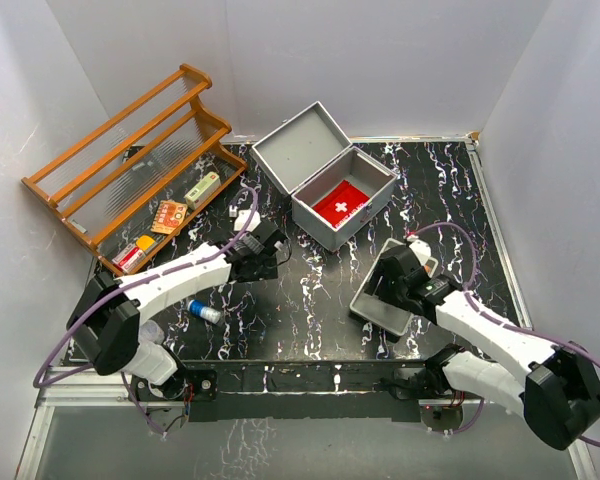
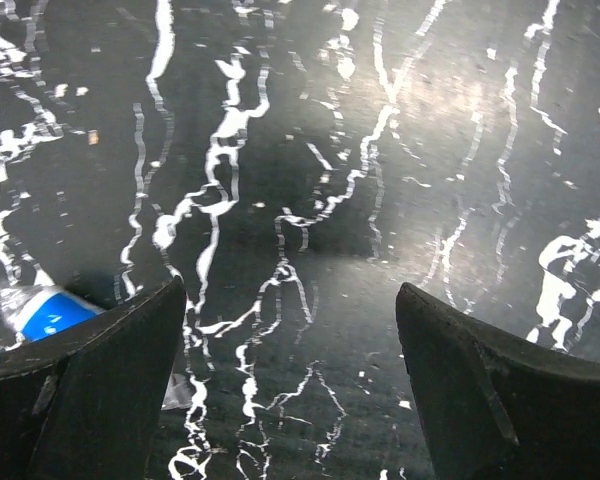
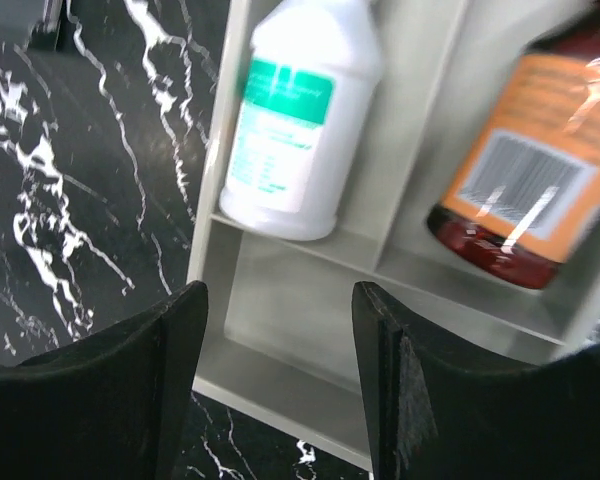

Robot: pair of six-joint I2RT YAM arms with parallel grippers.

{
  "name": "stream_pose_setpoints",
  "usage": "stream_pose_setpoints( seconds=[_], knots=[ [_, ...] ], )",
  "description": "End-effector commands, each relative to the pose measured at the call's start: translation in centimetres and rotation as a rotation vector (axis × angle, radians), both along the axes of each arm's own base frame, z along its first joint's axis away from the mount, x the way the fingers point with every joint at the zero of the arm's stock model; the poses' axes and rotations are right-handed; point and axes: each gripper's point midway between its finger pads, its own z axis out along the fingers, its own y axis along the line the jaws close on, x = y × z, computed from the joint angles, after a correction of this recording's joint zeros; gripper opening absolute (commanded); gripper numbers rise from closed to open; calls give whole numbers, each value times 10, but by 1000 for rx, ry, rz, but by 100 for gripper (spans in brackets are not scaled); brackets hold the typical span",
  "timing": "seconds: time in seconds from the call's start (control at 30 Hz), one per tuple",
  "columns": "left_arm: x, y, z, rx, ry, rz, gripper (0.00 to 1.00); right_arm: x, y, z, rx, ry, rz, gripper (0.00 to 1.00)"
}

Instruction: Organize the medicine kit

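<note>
A black, white-veined tabletop is spreading beneath the fingers; 3 plain white walls are enclosing it.

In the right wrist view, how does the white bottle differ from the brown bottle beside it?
The white bottle is opaque with a green label; the brown bottle is dark reddish with an orange label. The brown bottle shows a barcode; the white bottle shows only blurred print. Both lie in the grey tray, in neighbouring compartments parted by a wall.
</note>
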Motion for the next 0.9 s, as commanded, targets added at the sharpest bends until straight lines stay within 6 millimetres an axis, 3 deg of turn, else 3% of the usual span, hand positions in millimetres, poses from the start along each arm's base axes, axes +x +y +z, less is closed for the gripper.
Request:
stream_pose_setpoints(
  seconds=[0.0, 0.47, 0.87],
  knots=[
    [-3, 41, 17, 77, -66, 131, 86, 14, 39, 8, 164, -41, 88, 58],
    [-24, 97, 9, -34, -53, 394, 92, 37, 65, -2, 205, -33, 95, 56],
    [-51, 120, -25, -91, 35, 537, 75, 56, 80, -3, 276, -93, -6, 51]
  ],
)
